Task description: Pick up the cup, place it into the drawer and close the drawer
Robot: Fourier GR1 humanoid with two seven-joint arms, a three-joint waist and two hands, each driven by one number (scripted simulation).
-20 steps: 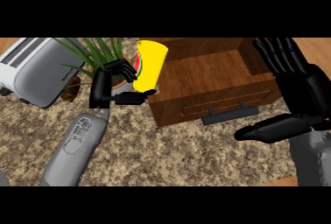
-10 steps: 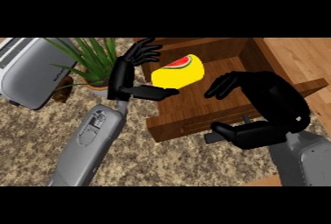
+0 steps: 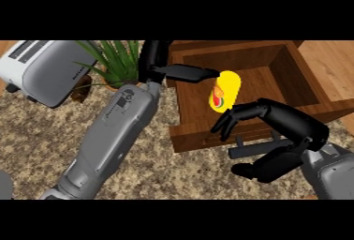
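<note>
**Entry: yellow cup in open wooden drawer**

Left hand (image 3: 168,65): black, on a long grey forearm running from the lower left edge up to the top centre. Fingers reach rightward to the upper end of the yellow cup with a fruit print (image 3: 224,92); the contact is narrow, and whether they pinch it or only touch it cannot be told.

Right hand (image 3: 280,126): black, entering from the lower right on a grey forearm. Fingers curled, arched over the drawer's front edge just below the cup, closed round nothing.

Yellow cup: lies tilted on its side, inside the outline of the open brown wooden drawer (image 3: 290,70), resting on its floor, toward the front left.

Drawer: pulled out, box-shaped, smooth wood grain, dark handle on its front panel.

Desk (image 3: 41,136): speckled granite-like top, brown and grey.

Also present: white toaster with dark slots (image 3: 43,68), upper left; green spiky plant in a pot (image 3: 114,58) beside it.
</note>
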